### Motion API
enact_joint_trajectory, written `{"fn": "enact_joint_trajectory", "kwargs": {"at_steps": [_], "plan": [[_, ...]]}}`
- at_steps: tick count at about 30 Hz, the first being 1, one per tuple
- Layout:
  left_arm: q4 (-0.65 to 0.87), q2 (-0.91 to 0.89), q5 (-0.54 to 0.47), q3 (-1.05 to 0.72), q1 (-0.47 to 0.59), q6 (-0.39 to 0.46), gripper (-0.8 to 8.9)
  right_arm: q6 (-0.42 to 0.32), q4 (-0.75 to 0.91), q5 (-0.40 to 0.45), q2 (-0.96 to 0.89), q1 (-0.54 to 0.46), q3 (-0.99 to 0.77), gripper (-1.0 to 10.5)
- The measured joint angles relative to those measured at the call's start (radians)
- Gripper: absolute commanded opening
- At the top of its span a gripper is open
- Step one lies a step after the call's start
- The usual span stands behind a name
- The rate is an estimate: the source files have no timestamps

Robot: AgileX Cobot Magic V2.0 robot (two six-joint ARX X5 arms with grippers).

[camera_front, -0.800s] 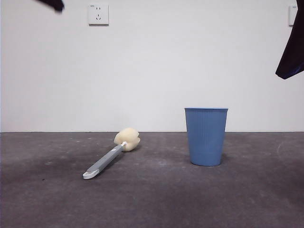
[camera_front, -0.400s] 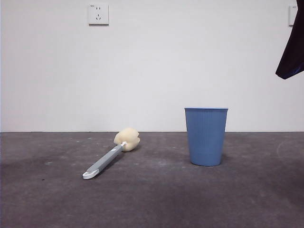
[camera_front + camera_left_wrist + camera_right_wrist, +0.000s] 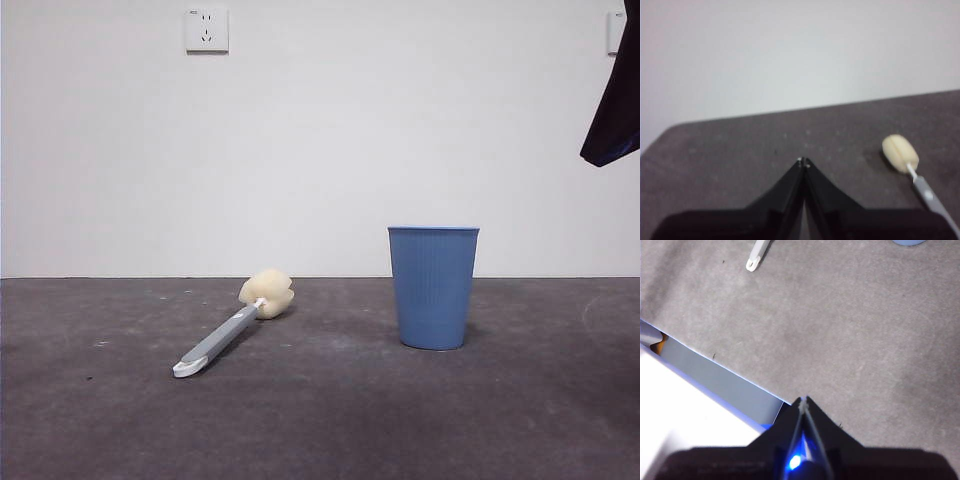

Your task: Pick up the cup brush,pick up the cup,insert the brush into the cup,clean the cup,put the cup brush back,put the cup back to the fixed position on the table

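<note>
Cup brush (image 3: pixel 232 328) flat beside upright, unlabelled cup (image 3: pixel 433 287)

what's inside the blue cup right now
Cannot tell. The cup stands upright on the table, seen level from the side, so its wall hides the interior. Nothing sticks out above its rim.

A plain white wall (image 3: pixel 320 150) carries a white socket plate (image 3: pixel 207 30) upper left; a second plate (image 3: pixel 615 32) sits upper right.

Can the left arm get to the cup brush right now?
Probably yes. The cup brush lies alone on the table, apart from the cup; the left gripper, shut, would need to open first.
</note>
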Motion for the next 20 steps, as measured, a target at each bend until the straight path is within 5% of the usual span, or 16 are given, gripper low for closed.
{"fn": "enact_joint_trajectory", "kwargs": {"at_steps": [20], "plan": [[-0.205, -0.167, 0.000, -0.147, 0.001, -0.053, -0.03, 0.000, 0.000, 0.000, 0.000, 0.000, 0.000, 0.0]]}}
